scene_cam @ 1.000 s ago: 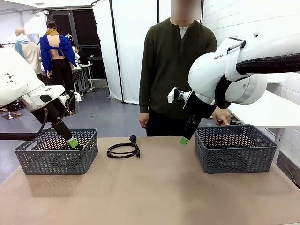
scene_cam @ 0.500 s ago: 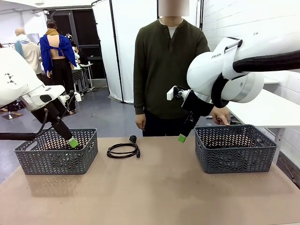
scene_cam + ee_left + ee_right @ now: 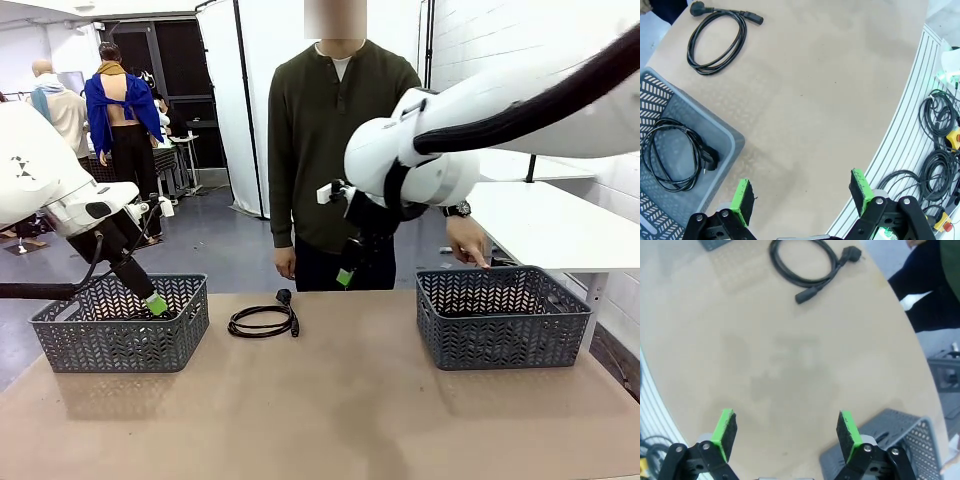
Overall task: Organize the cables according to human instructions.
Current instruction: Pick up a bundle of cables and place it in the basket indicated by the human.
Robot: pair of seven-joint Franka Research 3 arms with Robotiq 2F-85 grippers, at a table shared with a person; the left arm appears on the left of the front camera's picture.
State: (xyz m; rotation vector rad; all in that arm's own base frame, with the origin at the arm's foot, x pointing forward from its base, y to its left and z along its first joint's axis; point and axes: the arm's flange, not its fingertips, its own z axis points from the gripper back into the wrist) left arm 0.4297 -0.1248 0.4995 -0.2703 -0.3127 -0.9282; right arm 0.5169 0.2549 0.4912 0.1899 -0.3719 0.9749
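on the tan tabletop (image 3: 330, 410), between two grey plastic lattice baskets, lies one coiled black cable (image 3: 262, 320) with its plugs at the far and right side, touching neither basket. left grey basket (image 3: 120, 325) sits at the table's left edge; in the left wrist view a second coiled black cable (image 3: 675, 155) lies inside it on the floor of the basket. right grey basket (image 3: 500, 315) sits at the right; its contents cannot be made out. left gripper (image 3: 802, 197) hangs in the air by the left basket, jaws spread wide, nothing between the green pads. right gripper (image 3: 785, 432) hangs in the air above the table's middle, beyond the loose cable, jaws also spread, holding nothing. person in a dark olive long-sleeved top (image 3: 330, 130) stands at the far side; one hand (image 3: 468, 240) points down at the right basket's far rim.
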